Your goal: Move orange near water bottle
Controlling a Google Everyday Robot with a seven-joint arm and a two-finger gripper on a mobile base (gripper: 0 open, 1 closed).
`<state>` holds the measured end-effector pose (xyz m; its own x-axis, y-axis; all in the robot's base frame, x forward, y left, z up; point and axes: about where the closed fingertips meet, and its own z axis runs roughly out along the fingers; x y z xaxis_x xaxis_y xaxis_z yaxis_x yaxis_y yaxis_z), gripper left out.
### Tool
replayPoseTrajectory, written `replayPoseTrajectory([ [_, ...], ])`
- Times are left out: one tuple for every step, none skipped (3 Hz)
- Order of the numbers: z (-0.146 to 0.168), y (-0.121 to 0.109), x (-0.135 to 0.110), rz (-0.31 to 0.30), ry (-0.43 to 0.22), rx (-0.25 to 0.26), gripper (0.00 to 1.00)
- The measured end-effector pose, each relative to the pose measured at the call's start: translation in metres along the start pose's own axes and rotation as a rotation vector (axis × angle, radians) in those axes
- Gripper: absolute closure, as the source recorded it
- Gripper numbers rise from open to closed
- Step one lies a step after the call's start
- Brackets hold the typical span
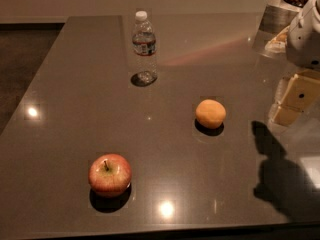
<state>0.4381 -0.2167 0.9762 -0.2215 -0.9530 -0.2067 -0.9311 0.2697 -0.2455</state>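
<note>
Newbie: orange [210,113] is sitting on its own, right of the middle of the table [65,109], nothing touching it. Bottle [144,46] stands upright further back and to the left, well apart from it. Apple [110,174] is up front on the left. Gripper [292,104] hangs at the right edge of view, above the table and off to the orange's right, carrying nothing as far as I can see. It's set wide open. So I'd guess this is the reach-in and the task has barely started?

Regular: yeah, looks that way to me, orange isn't grabbed yet. Come down over it from above rather than sweeping in sideways. Round fruit on a glossy top will probably roll if it gets nudged. Centre on it, close around the widest part, gentle squeeze. Lift clear before travelling, then carry it back-left toward the bottle. Main risk is the bottle itself: tall, light-looking, probably tips easy. Aim for a spot just beside it on the near side, not touching. Set the orange right down on the table before letting go so it doesn't wander off. Apple's off the path, ignore it.
</note>
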Motion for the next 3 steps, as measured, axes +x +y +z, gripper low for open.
replayPoseTrajectory([
  [0.0,0.0,0.0,0.0,0.0,0.0,0.0],
  [0.0,-0.004,-0.003,0.003,-0.016,-0.013,0.0],
  [0.015,-0.011,-0.019,0.014,-0.055,-0.067,0.0],
])
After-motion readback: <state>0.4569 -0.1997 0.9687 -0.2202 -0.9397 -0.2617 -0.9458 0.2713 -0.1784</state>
